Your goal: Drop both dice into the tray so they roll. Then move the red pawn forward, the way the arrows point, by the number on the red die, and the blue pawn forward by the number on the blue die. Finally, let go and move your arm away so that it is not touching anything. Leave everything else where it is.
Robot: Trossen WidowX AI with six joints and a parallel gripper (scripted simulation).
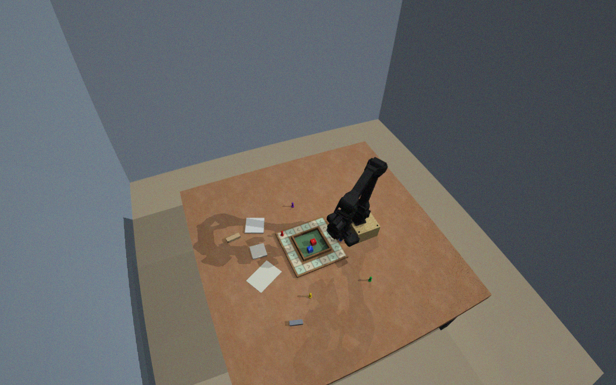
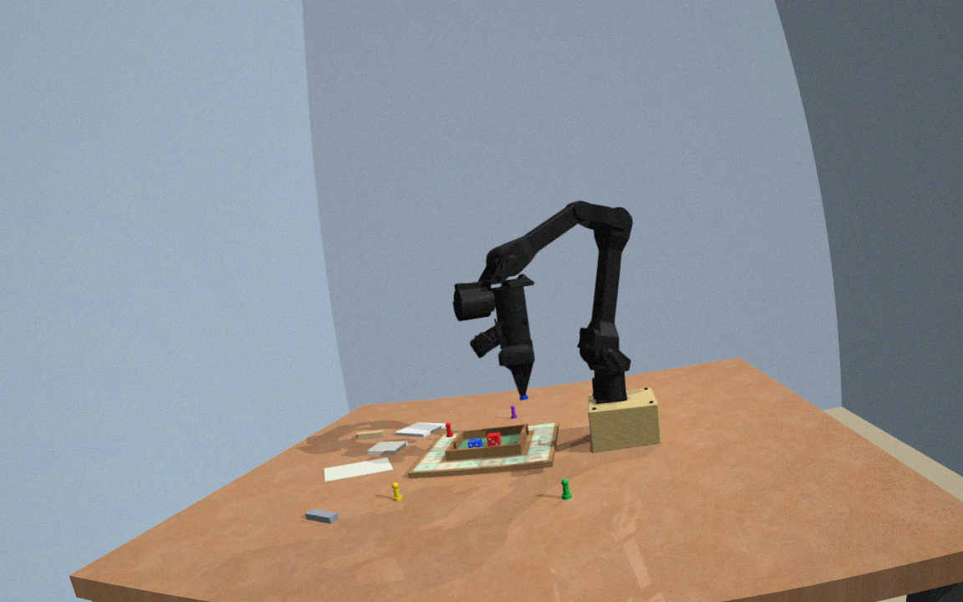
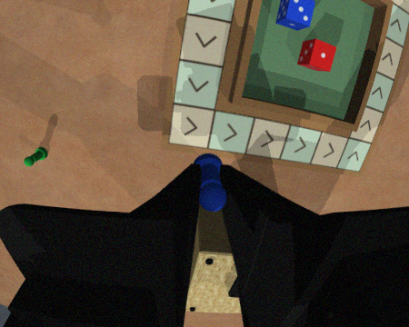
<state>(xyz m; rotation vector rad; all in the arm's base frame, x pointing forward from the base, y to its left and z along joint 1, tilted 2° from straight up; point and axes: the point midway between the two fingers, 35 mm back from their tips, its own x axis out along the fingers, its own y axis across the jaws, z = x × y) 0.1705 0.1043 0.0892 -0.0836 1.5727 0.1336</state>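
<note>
Blue pawn (image 3: pixel 211 187) is pinched between the fingertips of the hand (image 3: pixel 211 195), lifted well above the board (image 2: pixel 541 446); the jaws are nearly shut on its head. In the wrist view it hangs over the near edge of the board, just outside the corner square.

Both dice lie in the tray (image 3: pixel 247 43): blue die (image 3: pixel 295 10), red die (image 3: pixel 317 54). So the roll is done and you are in the blue-pawn step. The red pawn (image 2: pixel 449 430) stands on a far corner of the track; whether it has had its move you cannot tell from here.

Blue die's top face looks like three pips, but it is small; check before counting.

Next move: carry the pawn along the arrows by that count, lower it upright onto the target square, then open. Keep clear of the tray wall. Green pawn (image 2: pixel 565 489) stays put on the counter (image 2: pixel 731 479).
</note>
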